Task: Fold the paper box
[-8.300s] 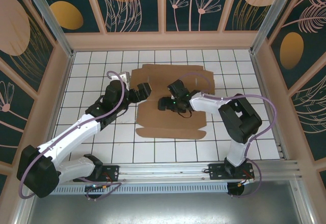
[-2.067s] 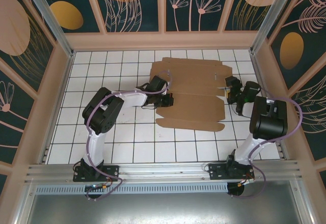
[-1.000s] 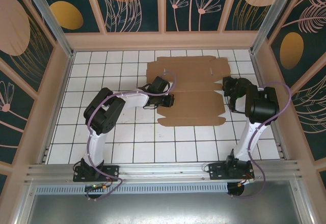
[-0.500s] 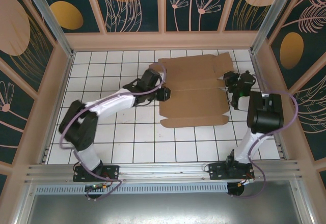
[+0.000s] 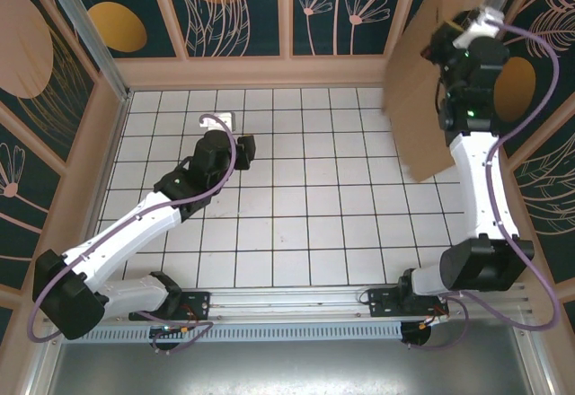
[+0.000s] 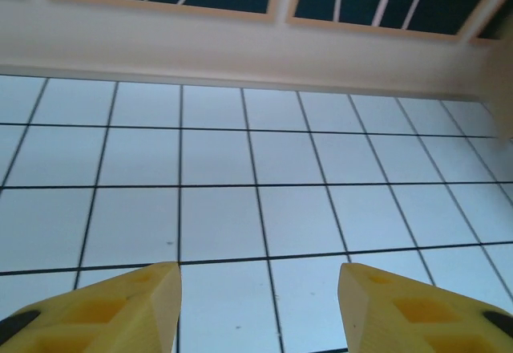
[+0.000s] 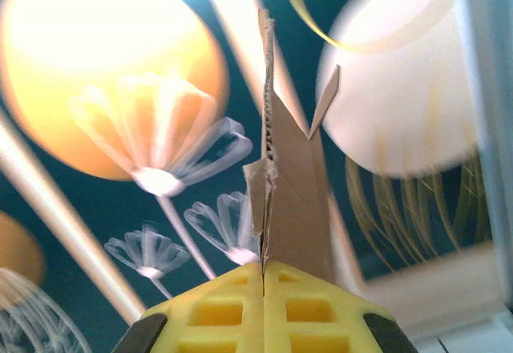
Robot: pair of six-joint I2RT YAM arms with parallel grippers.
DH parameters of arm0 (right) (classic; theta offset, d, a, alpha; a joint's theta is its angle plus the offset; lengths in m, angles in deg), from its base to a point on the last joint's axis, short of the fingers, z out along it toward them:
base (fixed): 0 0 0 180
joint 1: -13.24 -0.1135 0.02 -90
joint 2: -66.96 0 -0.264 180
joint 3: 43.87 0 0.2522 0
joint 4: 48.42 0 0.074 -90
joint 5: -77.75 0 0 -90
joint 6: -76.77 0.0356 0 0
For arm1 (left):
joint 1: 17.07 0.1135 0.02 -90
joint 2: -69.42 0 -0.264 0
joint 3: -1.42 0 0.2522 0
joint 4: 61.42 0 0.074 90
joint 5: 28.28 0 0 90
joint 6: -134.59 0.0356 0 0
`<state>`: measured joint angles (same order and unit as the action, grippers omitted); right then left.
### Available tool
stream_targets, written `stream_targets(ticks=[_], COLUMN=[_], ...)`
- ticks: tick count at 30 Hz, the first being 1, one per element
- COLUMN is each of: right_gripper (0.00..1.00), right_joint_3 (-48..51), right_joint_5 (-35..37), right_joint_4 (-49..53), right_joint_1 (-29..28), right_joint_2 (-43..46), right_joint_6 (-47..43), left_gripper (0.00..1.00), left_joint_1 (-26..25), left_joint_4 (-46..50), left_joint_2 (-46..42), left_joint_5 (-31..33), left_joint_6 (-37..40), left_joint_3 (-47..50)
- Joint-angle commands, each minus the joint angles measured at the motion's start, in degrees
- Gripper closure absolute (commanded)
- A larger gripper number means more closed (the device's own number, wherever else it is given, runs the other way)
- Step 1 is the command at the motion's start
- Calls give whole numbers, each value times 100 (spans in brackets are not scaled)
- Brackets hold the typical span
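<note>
The right gripper [image 7: 263, 266] is held high, pinched on the paper box [image 5: 413, 99]; the left gripper [image 6: 258, 269] is held lower, but well above the table, fingers parted.

My view down onto a white-tiled counter [image 5: 296, 233] with dark grid lines, teal wall panels [image 5: 243, 9] printed with peach flowers — beige framing [image 5: 287, 70], aluminium rail [image 5: 296, 298] nearest me

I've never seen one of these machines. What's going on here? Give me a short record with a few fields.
Item: flat brown cardboard sheet, hanging upright in the air on the right, clear of the white tiled table
Right claw: shut on the sheet's edge, arm raised high
Left claw: open, empty, well above the tiles
Folding: no flaps folded yet
</note>
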<state>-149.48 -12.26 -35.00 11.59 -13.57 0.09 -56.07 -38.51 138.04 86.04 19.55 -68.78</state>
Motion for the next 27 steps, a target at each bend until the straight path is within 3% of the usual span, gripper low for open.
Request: stream_targets(ticks=[1,5,8,14,15,16,19,23,25,27], right_gripper=[100,100,100,100,89,66,29,21,21,28], right_joint_3=[-920,-1078,-84,2099,2267,2336,2121,2070,2531,2884], right_joint_5=[901,1536,2210,3132,3268,3076,2696,1982,1048,174], right_joint_4=[1237,1537,1089,-176,-359,-499,-771,-970,-1410,-1568], right_joint_1=[-1053,-2279,-3232,-4680,-4950,-5171,-5726,-5676,-5253,-4580], right_joint_2=[-174,-565,-612,-1173,-1441,-1726,-2288,-1879,-1277,-820], right_joint_6=[-1565,-2128,-2341,-957,-660,-413,-150,118,549,1114], left_gripper=[46,46,47,47,46,46,45,43,42,44], left_joint_1=[6,0,-2,1,-1,0,-1,1,2,5], left_joint_4=[-152,-111,-132,-89,-95,-118,-209,-535,-596,-599], left_joint_2=[-116,-329,-644,-1095,-1115,-1114,-1070,-1076,-976,-714], left_joint_5=[630,903,1027,1181,1179,1147,870,490,369,32], left_joint_6=[26,8,8,8,16,21,109,219,220,268], left_joint_3=[195,160,151,106,-66,-105,-225,-331,-437,-580])
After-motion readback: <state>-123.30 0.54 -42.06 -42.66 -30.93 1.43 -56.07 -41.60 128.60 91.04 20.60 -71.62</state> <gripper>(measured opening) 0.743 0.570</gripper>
